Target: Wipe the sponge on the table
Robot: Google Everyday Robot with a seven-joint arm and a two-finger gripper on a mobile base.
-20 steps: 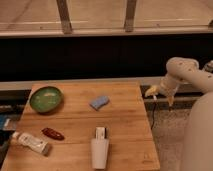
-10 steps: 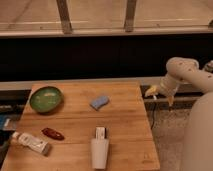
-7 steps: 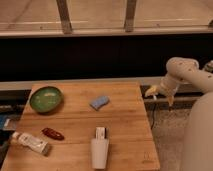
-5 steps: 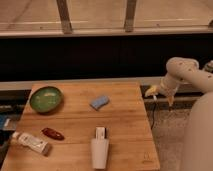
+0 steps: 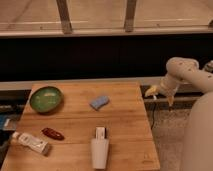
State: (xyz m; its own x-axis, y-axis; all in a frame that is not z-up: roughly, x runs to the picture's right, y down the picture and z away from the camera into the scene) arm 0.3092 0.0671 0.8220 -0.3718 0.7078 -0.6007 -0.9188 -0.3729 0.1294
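Small light-blue sponge (image 5: 99, 102) on wooden plank table (image 5: 125, 125), between round green bowl (image 5: 46, 98) and gripper (image 5: 160, 95) off right edge, opening indiscernible.

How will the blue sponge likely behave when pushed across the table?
The sponge looks soft and small, so probably light and squashy. Lying flat on the wooden table, it should slide, not roll. The end effector hangs beyond the table's right edge, apart from it.

One light-brown wooden plank table (image 5: 125, 120) is carrying one light-blue rectangular sponge (image 5: 99, 102), one round green bowl (image 5: 46, 98), one white cup (image 5: 99, 152), one white tube (image 5: 32, 143) and one dark-red oblong item (image 5: 52, 133). One gripper (image 5: 159, 94) is hovering off its right edge.
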